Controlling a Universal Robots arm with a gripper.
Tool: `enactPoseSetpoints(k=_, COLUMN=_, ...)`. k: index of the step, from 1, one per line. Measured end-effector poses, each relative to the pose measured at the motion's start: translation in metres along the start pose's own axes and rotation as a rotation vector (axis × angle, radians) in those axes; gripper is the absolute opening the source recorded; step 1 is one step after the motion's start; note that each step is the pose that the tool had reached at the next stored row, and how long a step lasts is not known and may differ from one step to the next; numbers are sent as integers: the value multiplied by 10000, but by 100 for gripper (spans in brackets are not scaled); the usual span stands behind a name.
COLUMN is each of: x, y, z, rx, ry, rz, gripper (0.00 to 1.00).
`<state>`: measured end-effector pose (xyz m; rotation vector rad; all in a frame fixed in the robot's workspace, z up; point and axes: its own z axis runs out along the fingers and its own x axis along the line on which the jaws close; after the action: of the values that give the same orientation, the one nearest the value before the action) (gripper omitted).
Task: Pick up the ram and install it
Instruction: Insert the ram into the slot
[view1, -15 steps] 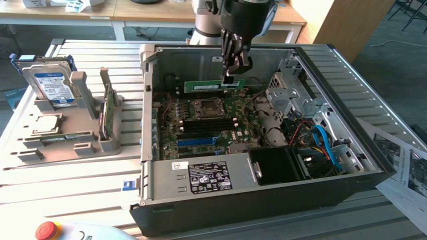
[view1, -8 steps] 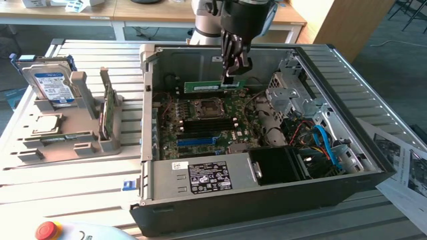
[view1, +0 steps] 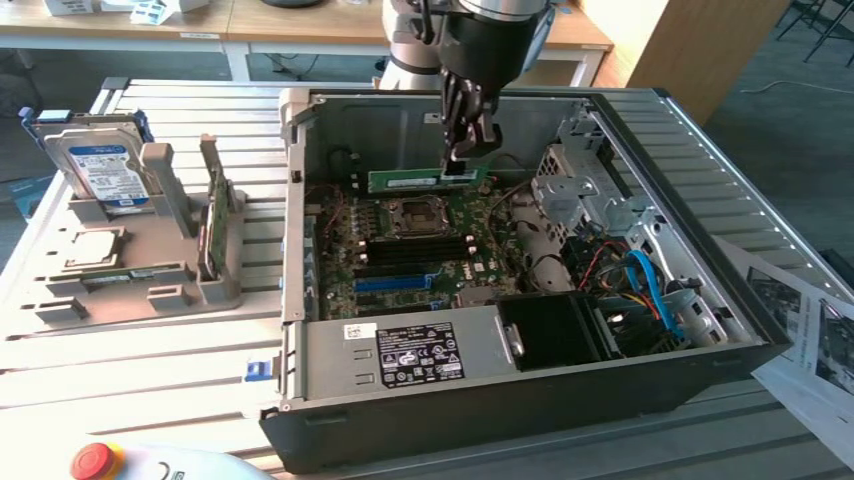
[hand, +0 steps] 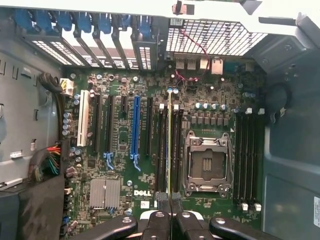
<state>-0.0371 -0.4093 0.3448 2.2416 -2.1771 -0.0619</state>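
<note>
The ram (view1: 404, 181) is a long thin green stick, held level by one end, with my gripper (view1: 461, 166) shut on it. It hangs inside the open computer case (view1: 534, 400), above the far part of the motherboard (view1: 400, 255). In the wrist view the ram (hand: 169, 145) appears edge-on as a thin line running away from my gripper (hand: 170, 199). It lies in line with the black memory slots (hand: 162, 150) beside the CPU socket (hand: 206, 162). Whether it touches a slot I cannot tell.
A grey holder tray (view1: 134, 275) at the exterior view's left carries a silver hard drive (view1: 100, 170), a broader green card (view1: 214, 225) and a chip (view1: 87, 245). Inside the case are the power supply (view1: 400, 355), a drive cage (view1: 581, 190) and blue cables (view1: 647, 285). A red button (view1: 94, 460) sits in front.
</note>
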Motion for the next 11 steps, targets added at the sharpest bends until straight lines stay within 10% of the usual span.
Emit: enactPoseSetpoints(k=11, x=1, y=-3, z=82, rx=-2, ry=10, rz=1, gripper=11)
